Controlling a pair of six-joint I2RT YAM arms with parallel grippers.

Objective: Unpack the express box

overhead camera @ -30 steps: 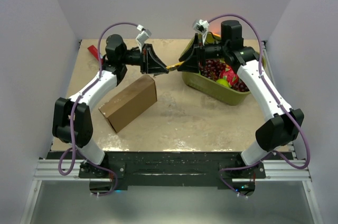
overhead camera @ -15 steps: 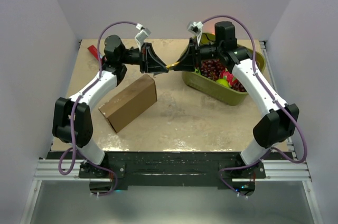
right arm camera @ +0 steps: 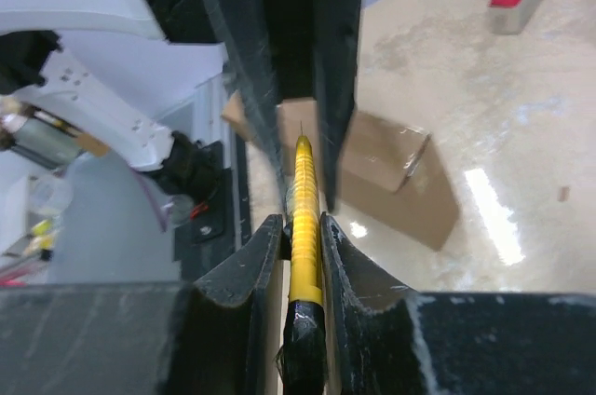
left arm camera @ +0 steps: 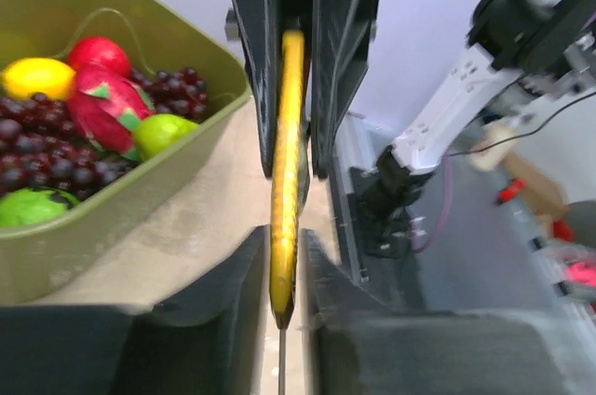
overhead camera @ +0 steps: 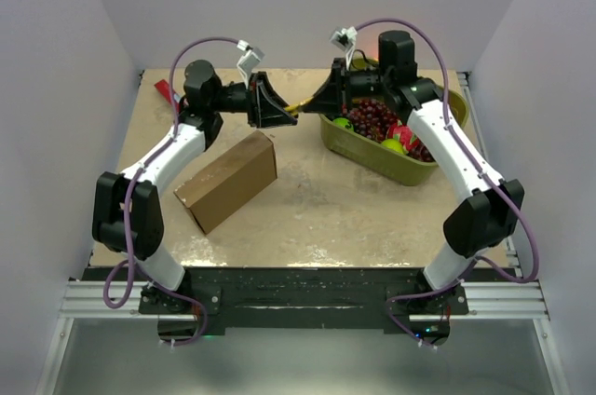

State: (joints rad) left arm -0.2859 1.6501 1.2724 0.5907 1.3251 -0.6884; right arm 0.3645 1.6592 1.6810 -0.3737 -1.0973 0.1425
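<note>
The express box (overhead camera: 228,181), plain brown cardboard, lies closed on the table's left half, below my left arm; the right wrist view shows it (right arm camera: 391,171) past the fingers. Above the table's back middle my two grippers face each other tip to tip, with a slim yellow tool (overhead camera: 300,106) bridging them. My right gripper (overhead camera: 314,106) is shut on the tool's yellow-and-black end (right arm camera: 305,218). My left gripper (overhead camera: 286,115) has its jaws a little apart around the tool's pointed end (left arm camera: 287,171), with a narrow gap on each side, so it (left arm camera: 284,246) is open.
An olive-green tub (overhead camera: 372,155) of grapes and other fruit stands at the back right, under my right arm, and its wall (left arm camera: 56,255) fills the left of the left wrist view. A small red object (overhead camera: 168,90) lies at the back left corner.
My right gripper has moved in to the left and shut on the yellow tool. My left gripper's jaws have come apart from it. The tool has risen slightly at the right end.
</note>
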